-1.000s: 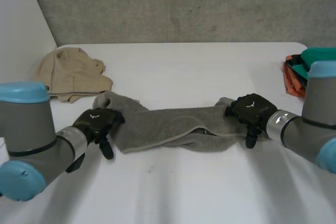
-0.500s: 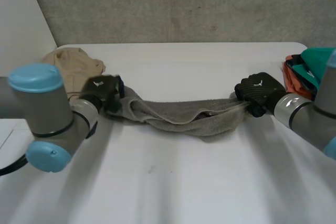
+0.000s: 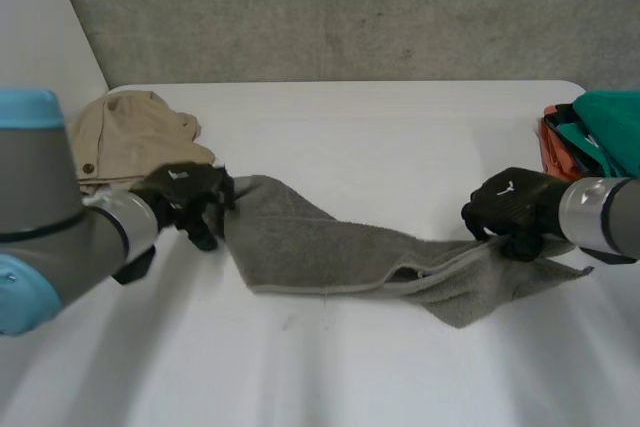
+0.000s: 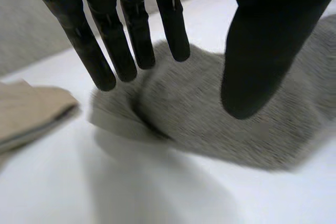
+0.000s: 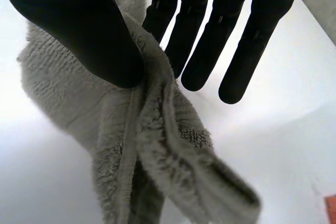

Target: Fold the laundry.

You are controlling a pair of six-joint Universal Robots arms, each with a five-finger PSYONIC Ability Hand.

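Your left hand [image 3: 185, 197] sits at the left end of a grey towel [image 3: 320, 252] that lies stretched across the middle of the white table [image 3: 350, 117]. In its wrist view the fingers [image 4: 126, 40] hang straight and spread, the thumb well apart from them, hovering over the towel's rumpled end and gripping nothing. Your right hand [image 3: 510, 209] is at the towel's right end, where one corner spills out past it. In the right wrist view a thick fold of the towel [image 5: 152, 150] rises between the thumb [image 5: 79, 24] and the straight fingers, nipped there. A beige garment [image 3: 130, 137] lies crumpled just behind the left hand, near the table's left edge. Orange and teal clothes [image 3: 590, 132] are heaped at the right edge
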